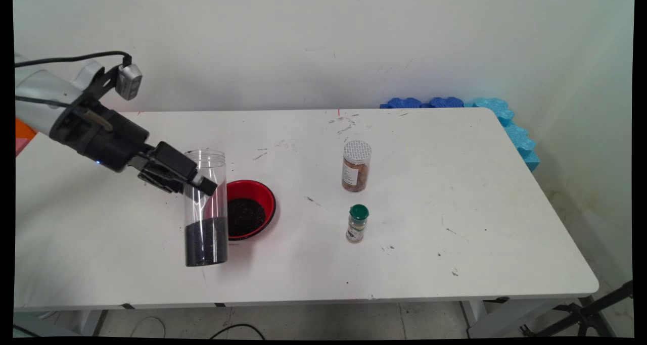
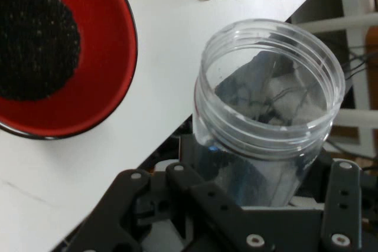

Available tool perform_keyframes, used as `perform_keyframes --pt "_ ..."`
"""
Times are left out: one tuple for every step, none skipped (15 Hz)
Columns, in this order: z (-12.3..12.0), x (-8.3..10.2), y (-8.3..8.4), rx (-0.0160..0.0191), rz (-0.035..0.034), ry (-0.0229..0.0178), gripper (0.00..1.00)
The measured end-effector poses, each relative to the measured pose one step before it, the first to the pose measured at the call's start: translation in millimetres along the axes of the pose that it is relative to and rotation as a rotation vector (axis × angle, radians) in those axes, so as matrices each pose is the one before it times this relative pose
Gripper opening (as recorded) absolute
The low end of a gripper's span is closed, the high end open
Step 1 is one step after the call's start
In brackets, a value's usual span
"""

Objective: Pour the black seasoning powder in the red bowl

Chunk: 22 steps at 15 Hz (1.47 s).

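1. Gripper [image 1: 194, 183] status: we see the black two-finger gripper clamped across the upper part of a tall clear plastic jar [image 1: 205, 208], one finger on each side of the wall.
2. Jar position: it stands upright or nearly so at the near left of the white table [image 1: 429, 234]. We cannot tell whether its base rests on the surface or hangs just above it.
3. Jar appearance: the threaded mouth is open, with no lid. A dark granular fill occupies the bottom portion; the upper wall is transparent.
4. Adjacent items: a red bowl [image 1: 251, 209] with a black rim, holding the same dark granules, sits just right of the jar. A green-capped spice bottle [image 1: 357, 224] and a silver-capped spice jar [image 1: 356, 165] stand well apart to the right.
5. Hazard, in our judgement: the smooth wall could slip in the grip; any tilt of the open jar could spill granules.
6. Hazard: a sideways sweep could knock the bowl.
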Motion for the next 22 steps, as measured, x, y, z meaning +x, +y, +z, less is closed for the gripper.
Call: perform_keyframes --pt "0.99 -0.51 -0.33 -0.00511 -0.03469 0.00250 0.00" --pt "0.94 -0.63 -0.72 -0.00389 -0.03620 0.00276 0.00" --pt "0.53 -0.81 -1.06 -0.00230 -0.03272 0.00235 0.00" --pt "0.38 -0.54 -1.25 0.00050 -0.02511 0.00041 0.00" --pt "0.71 -0.18 -1.27 -0.00086 -0.02945 0.00052 0.00" --pt "0.40 -0.31 -1.24 -0.00220 -0.02823 0.00084 0.00" --pt "0.44 0.04 -0.81 -0.00278 -0.02288 0.00012 0.00" --pt "1.05 0.23 -0.68 -0.00438 -0.02587 -0.00329 0.00" --pt "1.09 0.15 -0.59 -0.00507 -0.02634 -0.00329 0.00" --pt "1.02 0.33 -0.24 -0.00521 -0.02347 -0.00319 0.00" --pt "1.26 0.84 -0.08 -0.00654 -0.03112 -0.00311 0.00" --pt "0.97 0.51 -0.38 -0.00677 -0.03458 -0.00206 0.00" --pt "0.91 0.68 -0.26 -0.00612 -0.03173 -0.00141 0.00" --pt "1.13 1.02 -0.26 -0.00580 -0.03763 -0.00103 0.00" --pt "0.89 0.88 -0.54 -0.00580 -0.03706 0.00007 0.00" --pt "0.92 0.97 -0.30 -0.00510 -0.03280 0.00076 0.00" --pt "1.23 1.30 0.02 -0.00674 -0.03884 0.00058 0.00" --pt "0.98 0.96 -0.11 -0.00666 -0.03637 0.00076 0.00" --pt "0.89 0.73 0.02 -0.00563 -0.03127 0.00031 0.00" --pt "1.16 0.61 0.14 -0.00646 -0.03616 -0.00024 0.00" --pt "1.15 0.66 0.08 -0.00642 -0.03683 -0.00124 0.00" --pt "0.94 0.57 0.04 -0.00498 -0.03019 -0.00079 0.00"
